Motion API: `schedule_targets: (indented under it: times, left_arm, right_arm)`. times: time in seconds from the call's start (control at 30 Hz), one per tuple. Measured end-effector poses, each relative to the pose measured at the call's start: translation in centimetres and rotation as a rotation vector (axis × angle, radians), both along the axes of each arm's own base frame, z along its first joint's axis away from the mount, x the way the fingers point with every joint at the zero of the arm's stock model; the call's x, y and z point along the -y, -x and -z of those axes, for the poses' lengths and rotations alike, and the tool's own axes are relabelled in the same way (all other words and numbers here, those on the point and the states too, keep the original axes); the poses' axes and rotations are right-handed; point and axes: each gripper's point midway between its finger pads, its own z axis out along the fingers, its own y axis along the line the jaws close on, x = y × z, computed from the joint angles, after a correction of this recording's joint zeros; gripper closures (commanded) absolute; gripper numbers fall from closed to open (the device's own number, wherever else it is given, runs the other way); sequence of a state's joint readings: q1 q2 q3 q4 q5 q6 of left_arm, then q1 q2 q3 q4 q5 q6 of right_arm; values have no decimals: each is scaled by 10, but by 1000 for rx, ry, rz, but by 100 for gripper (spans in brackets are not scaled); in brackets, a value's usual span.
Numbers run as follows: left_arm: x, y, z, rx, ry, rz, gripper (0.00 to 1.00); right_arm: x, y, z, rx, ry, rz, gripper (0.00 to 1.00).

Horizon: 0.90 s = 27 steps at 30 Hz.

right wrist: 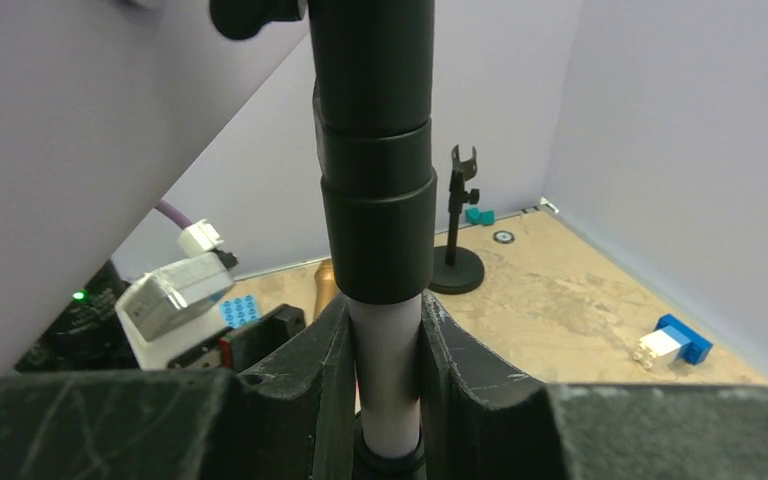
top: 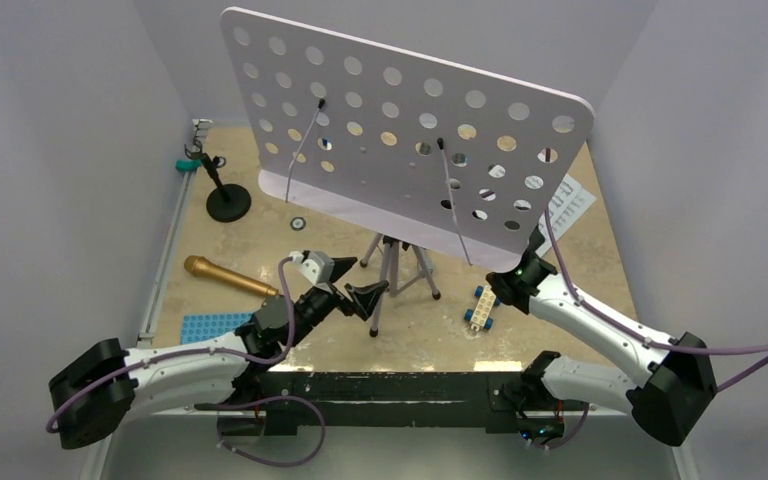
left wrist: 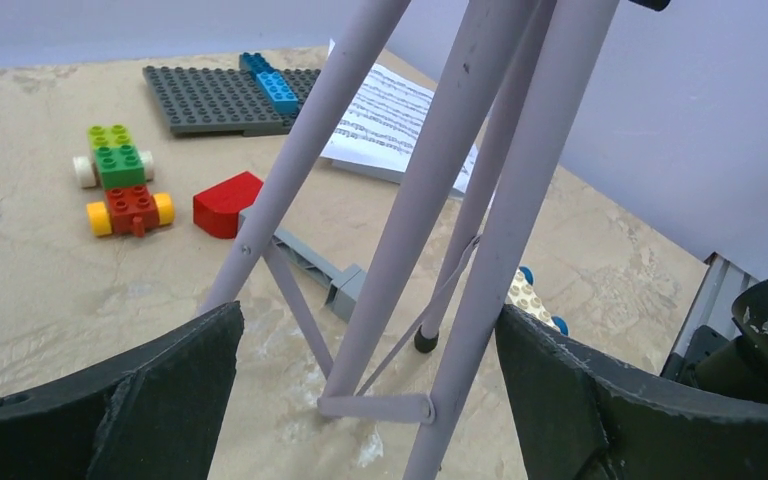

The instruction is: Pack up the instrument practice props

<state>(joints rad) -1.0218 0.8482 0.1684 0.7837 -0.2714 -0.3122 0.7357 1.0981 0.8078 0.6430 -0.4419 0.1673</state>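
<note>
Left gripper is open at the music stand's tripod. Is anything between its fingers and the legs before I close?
Nothing visible. The music stand's legs stand right between the fingers of the open left gripper. The toy hammer and the brick car lie farther out on the table, beyond the fingers.

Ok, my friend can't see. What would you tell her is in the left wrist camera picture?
The left gripper stands wide open, with the tripod legs of the lavender music stand between its black jaws. Behind them on the tan table lie coloured toy bricks, a red-headed toy hammer and white sheet-music pages.
</note>
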Motion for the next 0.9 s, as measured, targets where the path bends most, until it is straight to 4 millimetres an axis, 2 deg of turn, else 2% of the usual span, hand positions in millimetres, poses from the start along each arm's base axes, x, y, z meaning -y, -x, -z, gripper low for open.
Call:
schedule_targets:
  times: [0.13, 0.3, 0.4, 0.47, 0.67, 0.9]
  left_arm:
    - [18, -5, -3, 30, -3, 33, 4]
    - [43, -7, -12, 66, -3, 100, 17]
    - [52, -6, -14, 78, 6, 127, 25]
    - [55, -5, -16, 85, 15, 136, 26]
    - [52, -4, -25, 117, 22, 132, 10]
    - [25, 3, -85, 206, 162, 84, 0]
  right_arm:
    - [5, 10, 0, -23, -8, -24, 100]
    - [14, 21, 0, -23, -18, -32, 100]
    - [21, 24, 0, -21, -26, -28, 100]
    - [23, 25, -1, -24, -27, -31, 100]
    - [24, 25, -2, -52, -33, -38, 100]
    - [24, 25, -2, -77, -33, -45, 100]
